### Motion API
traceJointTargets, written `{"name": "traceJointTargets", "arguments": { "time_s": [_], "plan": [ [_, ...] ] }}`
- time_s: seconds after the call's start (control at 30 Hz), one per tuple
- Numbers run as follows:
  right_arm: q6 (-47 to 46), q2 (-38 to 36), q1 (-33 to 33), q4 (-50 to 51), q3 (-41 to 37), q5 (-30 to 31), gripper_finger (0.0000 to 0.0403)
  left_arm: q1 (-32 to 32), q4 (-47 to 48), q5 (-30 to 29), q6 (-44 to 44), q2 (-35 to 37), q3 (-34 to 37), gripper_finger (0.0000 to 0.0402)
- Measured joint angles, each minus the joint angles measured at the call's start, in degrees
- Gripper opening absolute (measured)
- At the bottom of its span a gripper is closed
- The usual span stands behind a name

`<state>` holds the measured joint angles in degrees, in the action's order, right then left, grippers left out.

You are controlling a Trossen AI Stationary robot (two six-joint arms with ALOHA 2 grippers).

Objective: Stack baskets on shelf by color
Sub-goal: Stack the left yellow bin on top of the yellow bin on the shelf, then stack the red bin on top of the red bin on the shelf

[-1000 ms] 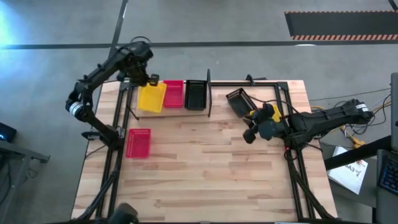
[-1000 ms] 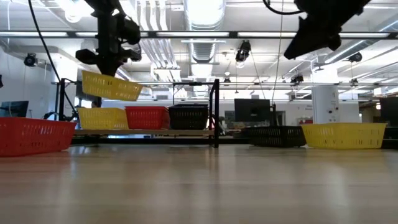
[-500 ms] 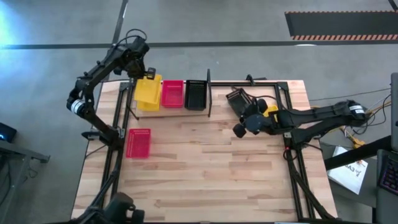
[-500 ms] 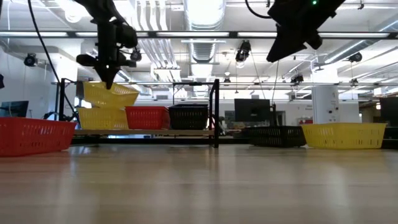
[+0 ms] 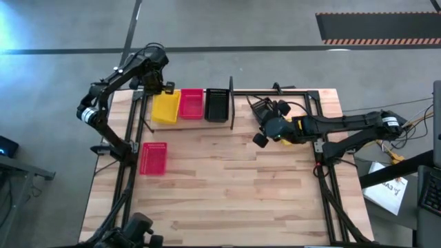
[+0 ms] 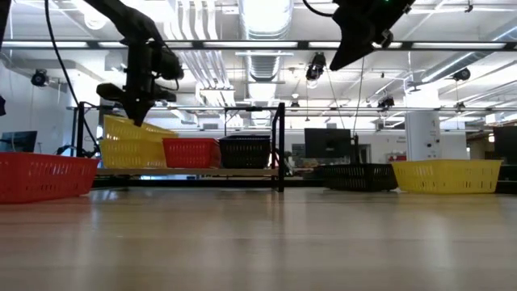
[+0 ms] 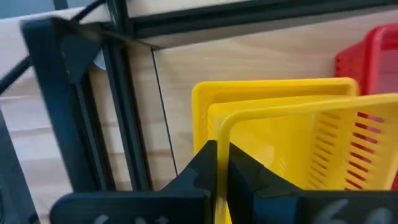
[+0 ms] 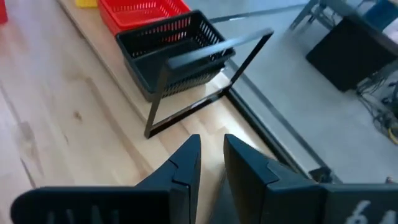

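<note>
Yellow basket (image 7: 298, 143) sits tilted in another yellow one on shelf (image 5: 227, 103) left end; my left tool (image 7: 222, 177) is clenched on its rim. Right tool (image 8: 211, 158), slightly parted, hangs above desk (image 5: 227, 186) w/ nothing held.

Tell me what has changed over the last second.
The left gripper lowered its yellow basket from above the shelf into the yellow basket already standing there; it still grips the rim. The right gripper, empty, swung across the table toward the shelf. Unchanged: the red basket and black basket on the shelf, and the loose red basket on the table.
</note>
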<state>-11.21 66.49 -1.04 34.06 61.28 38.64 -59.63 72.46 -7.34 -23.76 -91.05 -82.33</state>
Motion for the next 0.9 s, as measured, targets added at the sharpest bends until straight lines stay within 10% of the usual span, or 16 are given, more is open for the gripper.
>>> {"name": "traceJointTargets", "arguments": {
  "time_s": [0.63, 0.9],
  "plan": [
    [9.58, -1.24, 3.72, 0.15, 2.11, -0.51, 0.0063, 0.08, -1.16, 2.52, 0.31, 1.92, -0.81, 0.0142],
    [9.75, -1.24, 4.47, 0.15, 1.31, -3.8, 0.0063, 18.12, 1.09, 5.48, -4.07, 8.33, -0.94, 0.012]
  ]
}}
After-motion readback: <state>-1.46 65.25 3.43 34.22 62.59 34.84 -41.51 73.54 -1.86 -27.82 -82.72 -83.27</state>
